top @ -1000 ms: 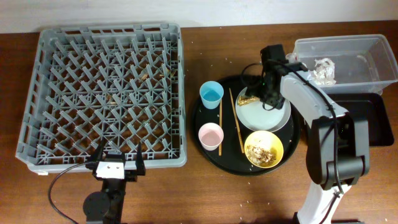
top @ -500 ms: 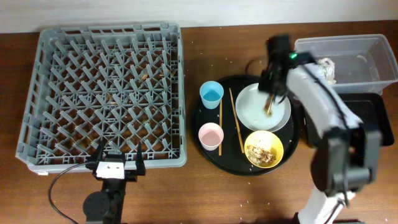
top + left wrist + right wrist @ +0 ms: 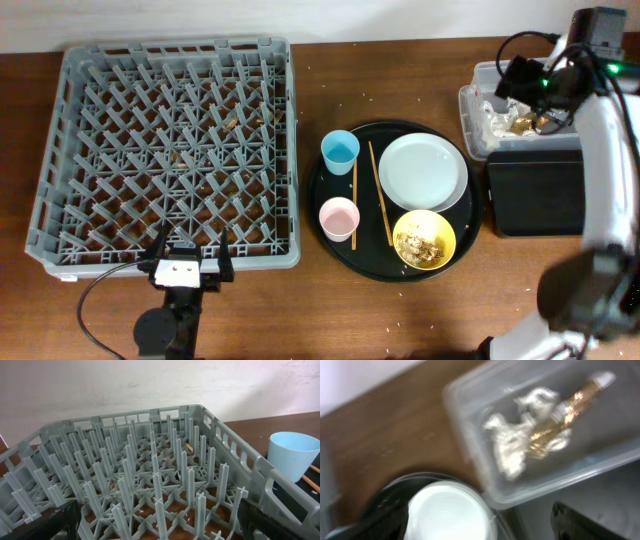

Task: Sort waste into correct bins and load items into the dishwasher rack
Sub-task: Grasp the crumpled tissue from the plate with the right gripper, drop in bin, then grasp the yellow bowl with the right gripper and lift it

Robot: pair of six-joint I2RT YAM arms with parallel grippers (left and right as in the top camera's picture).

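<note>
The grey dishwasher rack [image 3: 170, 150] fills the left of the table and the left wrist view [image 3: 150, 475]. My left gripper [image 3: 190, 265] is open and empty at the rack's near edge. The gold-brown wrapper [image 3: 560, 415] and the white napkin [image 3: 512, 450] lie in the clear tub [image 3: 478, 100]. My right gripper [image 3: 510, 85] hovers open and empty over the tub's left end. The plate [image 3: 422, 172], the yellow bowl [image 3: 424, 240] with food scraps, the blue cup [image 3: 340, 152], the pink cup [image 3: 338, 217] and two chopsticks [image 3: 380, 195] sit on the round tray.
The round black tray [image 3: 320, 190] stands right of the rack. The shallow black bin [image 3: 535, 190] lies in front of the tub. The right arm [image 3: 610, 150] runs along the right edge. Crumbs dot the wood and the rack floor.
My right gripper has swung from over the plate to the clear tub with the wrapper and let it go. The plate is now bare. The left arm has not moved.
</note>
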